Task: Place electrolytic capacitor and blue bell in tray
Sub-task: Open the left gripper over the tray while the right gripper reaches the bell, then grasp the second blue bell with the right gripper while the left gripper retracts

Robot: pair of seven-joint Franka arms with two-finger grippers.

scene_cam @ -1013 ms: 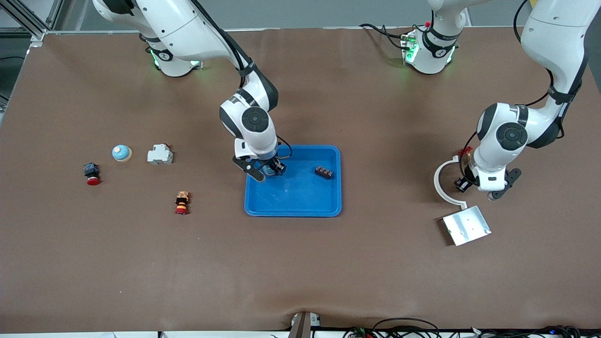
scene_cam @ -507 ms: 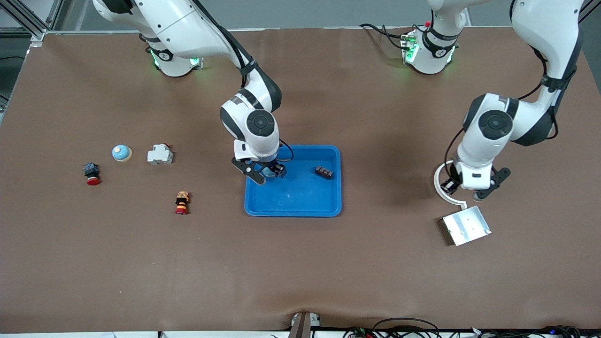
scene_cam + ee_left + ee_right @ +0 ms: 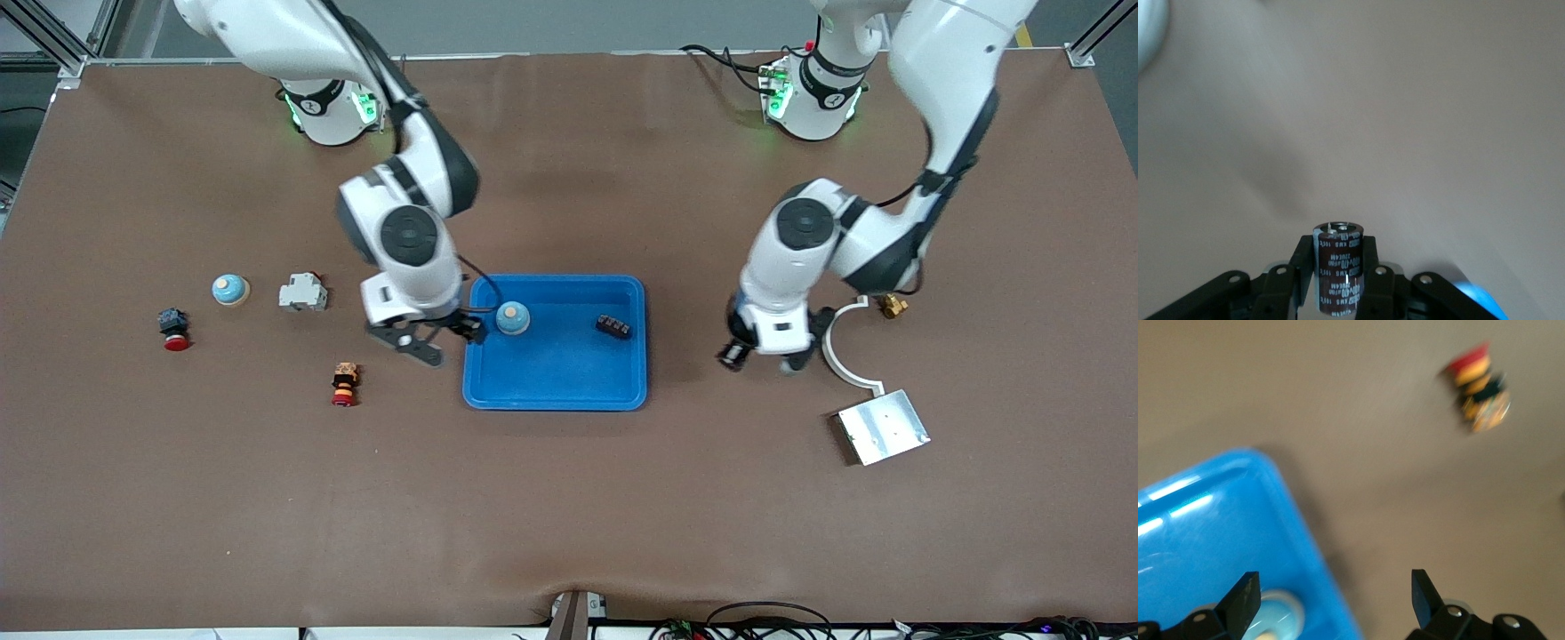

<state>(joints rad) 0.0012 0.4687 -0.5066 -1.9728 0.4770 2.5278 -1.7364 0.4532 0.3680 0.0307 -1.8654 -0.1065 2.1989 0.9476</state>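
The left gripper (image 3: 757, 357) was clenched on the capacitor (image 3: 1338, 267), which stood upright between its fingers (image 3: 1286, 280), and it hung over bare table between the tray (image 3: 627, 396) and the white bracket (image 3: 840, 356), toward the left arm's end. The right gripper (image 3: 429, 340) was released and empty, over the table just beside the tray's rim at the right arm's end; a blue bell (image 3: 513, 317) sat inside the tray near that rim, with a small dark part (image 3: 613, 326) in the tray nearer the left arm's end. A second blue bell (image 3: 230, 289) lay well apart on the table by a white block (image 3: 303, 292). The step in hand looked to be carrying the capacitor to the tray. To do it well, the left arm should probably clear the rim before lowering, aim for bare floor between the bell and the dark part, and open only once the can is low, since a cylinder dropped from height would likely topple and roll. The right arm had best keep out of the way.
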